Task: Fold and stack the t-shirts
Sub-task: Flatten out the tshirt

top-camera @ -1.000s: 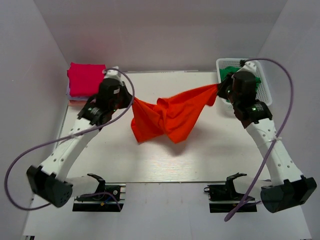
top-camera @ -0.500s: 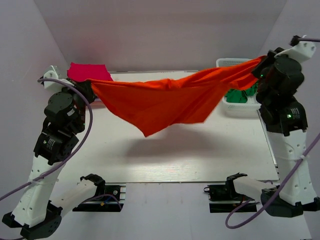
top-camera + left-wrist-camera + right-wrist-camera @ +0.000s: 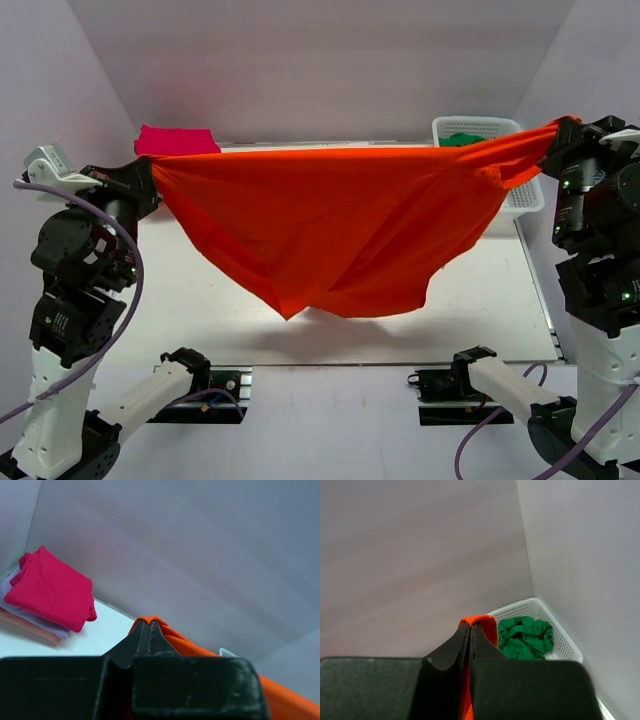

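Note:
The bright orange-red t-shirt (image 3: 340, 225) hangs spread wide above the table, stretched between both grippers. My left gripper (image 3: 150, 172) is shut on its left corner; the cloth (image 3: 172, 636) shows over the closed fingertips in the left wrist view. My right gripper (image 3: 560, 130) is shut on its right corner, with orange cloth (image 3: 481, 622) pinched at the tips in the right wrist view. A folded magenta t-shirt (image 3: 175, 140) lies on top of a pale lilac one (image 3: 30, 614) at the back left corner. A crumpled green t-shirt (image 3: 525, 637) lies in the basket.
A white plastic basket (image 3: 520, 195) stands at the back right, partly behind the hanging shirt. White walls close in the table (image 3: 480, 300) on three sides. Two black stands (image 3: 195, 385) sit at the near edge.
Both arms have risen and pulled apart, from near the table centre to the sides. The orange-red shirt went from a bunched strip to a wide, taut sheet hanging in the air.

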Motion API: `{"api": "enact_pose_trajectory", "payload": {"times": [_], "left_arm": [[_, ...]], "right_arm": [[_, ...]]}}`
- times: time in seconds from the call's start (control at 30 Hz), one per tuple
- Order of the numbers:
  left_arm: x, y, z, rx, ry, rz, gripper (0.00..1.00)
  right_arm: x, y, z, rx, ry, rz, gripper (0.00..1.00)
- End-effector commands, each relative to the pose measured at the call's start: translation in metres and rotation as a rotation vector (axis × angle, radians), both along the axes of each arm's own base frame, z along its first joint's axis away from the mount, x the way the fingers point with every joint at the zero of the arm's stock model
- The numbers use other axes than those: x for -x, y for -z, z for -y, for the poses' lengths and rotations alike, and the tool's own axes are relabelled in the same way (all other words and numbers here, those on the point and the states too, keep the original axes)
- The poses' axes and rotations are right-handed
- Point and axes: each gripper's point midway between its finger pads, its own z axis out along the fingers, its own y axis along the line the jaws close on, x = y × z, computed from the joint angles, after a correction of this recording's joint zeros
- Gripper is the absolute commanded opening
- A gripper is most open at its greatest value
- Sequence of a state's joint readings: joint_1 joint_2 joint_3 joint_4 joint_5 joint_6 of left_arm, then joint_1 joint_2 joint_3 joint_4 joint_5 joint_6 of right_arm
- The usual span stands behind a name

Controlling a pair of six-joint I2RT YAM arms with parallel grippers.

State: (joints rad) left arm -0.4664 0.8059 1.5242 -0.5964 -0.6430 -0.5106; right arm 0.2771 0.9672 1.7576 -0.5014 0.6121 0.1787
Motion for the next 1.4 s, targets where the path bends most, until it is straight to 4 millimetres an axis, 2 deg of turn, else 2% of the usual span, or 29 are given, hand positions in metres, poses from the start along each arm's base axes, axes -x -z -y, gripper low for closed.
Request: {"api": "enact_pose_trajectory", "payload": {"times": [0.0, 0.17, 0.23, 0.27, 0.3, 0.33, 0.37, 0.4, 0.5, 0.53, 0.6, 0.63, 0.67, 0.7, 0.73, 0.77, 0.8, 0.83, 0.87, 0.9, 0.93, 0.97, 1.03, 1.07, 1.1, 1.13, 1.23, 1.27, 1.37], "left_arm": [[-0.002, 0.004, -0.004, -0.004, -0.028, -0.032, 0.00], [-0.046, 0.059, 0.019, -0.062, -0.027, -0.201, 0.00], [-0.065, 0.089, 0.031, -0.079, -0.010, -0.285, 0.00], [-0.081, 0.112, 0.040, -0.110, -0.002, -0.351, 0.00], [-0.089, 0.139, 0.047, -0.140, 0.009, -0.415, 0.00], [-0.097, 0.153, 0.051, -0.145, 0.007, -0.446, 0.00], [-0.104, 0.172, 0.058, -0.156, 0.024, -0.493, 0.00], [-0.117, 0.204, 0.066, -0.190, 0.031, -0.570, 0.00], [-0.138, 0.248, 0.072, -0.230, 0.018, -0.665, 0.00], [-0.150, 0.278, 0.071, -0.264, -0.007, -0.744, 0.00], [-0.172, 0.309, 0.070, -0.288, -0.033, -0.820, 0.00], [-0.179, 0.302, 0.069, -0.265, -0.032, -0.797, 0.00], [-0.194, 0.317, 0.072, -0.269, -0.031, -0.827, 0.00], [-0.205, 0.321, 0.074, -0.259, -0.030, -0.825, 0.00], [-0.214, 0.328, 0.077, -0.250, -0.015, -0.835, 0.00], [-0.229, 0.341, 0.074, -0.259, -0.020, -0.866, 0.00], [-0.238, 0.346, 0.077, -0.259, -0.020, -0.864, 0.00], [-0.246, 0.352, 0.075, -0.261, -0.017, -0.878, 0.00], [-0.257, 0.348, 0.074, -0.248, -0.018, -0.872, 0.00], [-0.265, 0.368, 0.078, -0.266, -0.001, -0.910, 0.00], [-0.268, 0.376, 0.077, -0.258, 0.011, -0.931, 0.00], [-0.277, 0.374, 0.077, -0.258, 0.022, -0.923, 0.00], [-0.281, 0.389, 0.087, -0.261, 0.078, -0.968, 0.02], [-0.282, 0.391, 0.084, -0.254, 0.079, -0.981, 0.23], [-0.282, 0.393, 0.086, -0.254, 0.088, -0.992, 0.37], [-0.277, 0.394, 0.086, -0.255, 0.098, -1.016, 0.61], [-0.260, 0.393, 0.091, -0.252, 0.159, -1.068, 0.97], [-0.254, 0.392, 0.093, -0.253, 0.182, -1.072, 1.00], [-0.217, 0.390, 0.100, -0.254, 0.240, -1.101, 1.00]], "right_arm": [[-0.003, 0.000, 0.000, 0.014, 0.001, 0.004, 0.00], [-0.035, 0.050, -0.024, 0.006, -0.084, -0.109, 0.00], [-0.057, 0.094, -0.037, 0.007, -0.123, -0.208, 0.00], [-0.065, 0.119, -0.045, -0.005, -0.148, -0.263, 0.00], [-0.071, 0.133, -0.050, -0.010, -0.163, -0.291, 0.00], [-0.082, 0.144, -0.057, -0.007, -0.187, -0.307, 0.00], [-0.091, 0.183, -0.060, 0.003, -0.187, -0.386, 0.00], [-0.100, 0.188, -0.063, 0.006, -0.191, -0.377, 0.00], [-0.129, 0.248, -0.072, 0.030, -0.185, -0.525, 0.00], [-0.139, 0.268, -0.075, 0.033, -0.184, -0.578, 0.00], [-0.159, 0.297, -0.080, 0.036, -0.185, -0.633, 0.00], [-0.164, 0.303, -0.082, 0.039, -0.188, -0.645, 0.00], [-0.174, 0.316, -0.083, 0.050, -0.184, -0.675, 0.00], [-0.181, 0.315, -0.085, 0.052, -0.184, -0.681, 0.00], [-0.193, 0.346, -0.085, 0.063, -0.171, -0.757, 0.00], [-0.204, 0.335, -0.086, 0.060, -0.164, -0.738, 0.00], [-0.208, 0.337, -0.085, 0.068, -0.160, -0.754, 0.00], [-0.218, 0.366, -0.086, 0.078, -0.156, -0.819, 0.00], [-0.230, 0.353, -0.089, 0.075, -0.161, -0.792, 0.00], [-0.234, 0.356, -0.089, 0.083, -0.160, -0.799, 0.00], [-0.240, 0.369, -0.091, 0.090, -0.163, -0.829, 0.00], [-0.248, 0.375, -0.092, 0.094, -0.163, -0.841, 0.00], [-0.258, 0.380, -0.092, 0.102, -0.158, -0.858, 0.00], [-0.261, 0.387, -0.093, 0.103, -0.158, -0.874, 0.00], [-0.264, 0.390, -0.092, 0.110, -0.144, -0.881, 0.00], [-0.265, 0.392, -0.095, 0.106, -0.159, -0.889, 0.00], [-0.263, 0.393, -0.095, 0.112, -0.162, -0.897, 0.00], [-0.262, 0.388, -0.095, 0.108, -0.163, -0.887, 0.00], [-0.255, 0.389, -0.092, 0.111, -0.160, -0.895, 0.00]]}}
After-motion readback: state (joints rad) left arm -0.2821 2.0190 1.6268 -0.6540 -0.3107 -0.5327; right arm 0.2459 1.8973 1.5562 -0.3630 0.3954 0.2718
